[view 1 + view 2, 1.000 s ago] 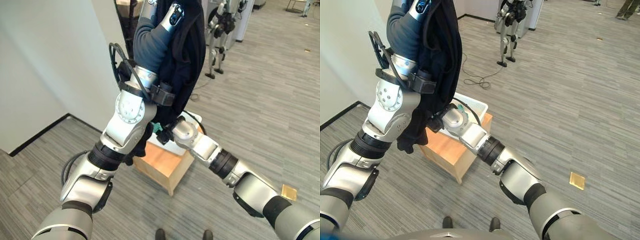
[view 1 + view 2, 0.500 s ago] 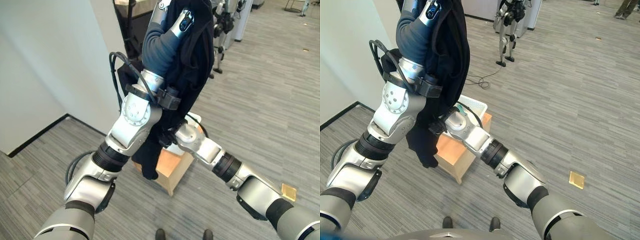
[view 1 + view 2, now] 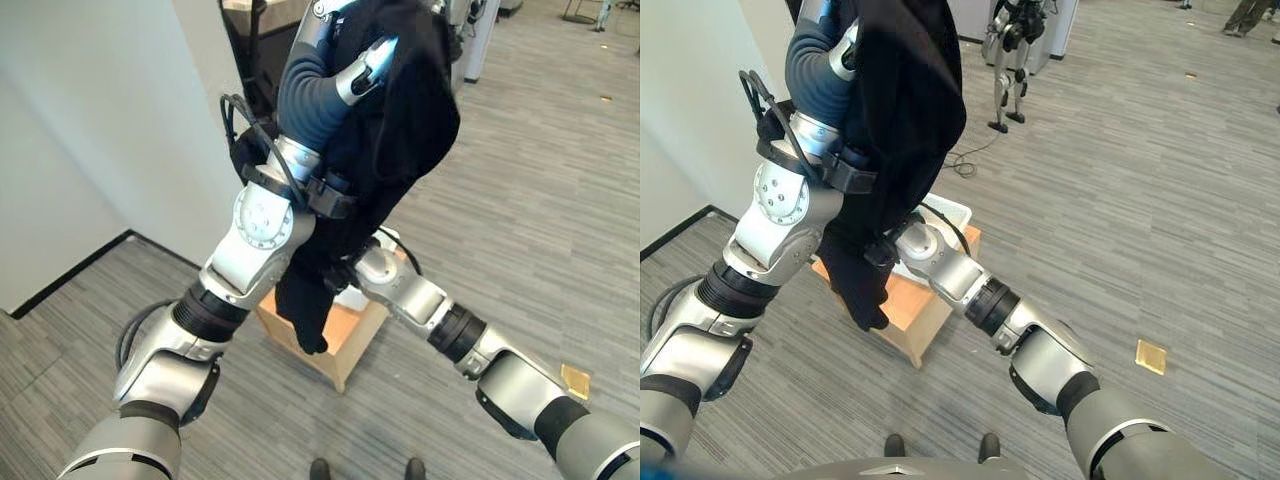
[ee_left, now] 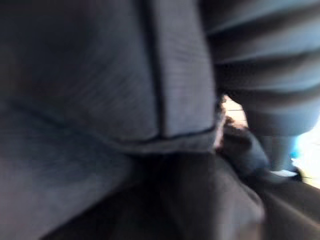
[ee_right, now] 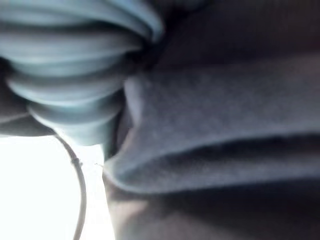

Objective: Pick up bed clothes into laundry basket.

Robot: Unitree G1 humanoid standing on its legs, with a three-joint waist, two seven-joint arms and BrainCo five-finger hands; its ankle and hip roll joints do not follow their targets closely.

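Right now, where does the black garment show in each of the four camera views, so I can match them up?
Left eye view: black garment hangs from the raised left arm, top centre, its tail over the wooden stand.
Right eye view: upper left of centre.
Left wrist view: dark folds across the picture.
Right wrist view: dark folds beside the ribbed cover.
Shared landmark in the two eye views: the wooden stand.

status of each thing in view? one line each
Dark garment: lifted, draped over the raised left arm, tail hanging by the stool.
White basket: on the stool, mostly hidden.
Wooden stool: upright on the floor.
Left hand: raised, wrapped in cloth.
Right hand: hidden behind the garment.
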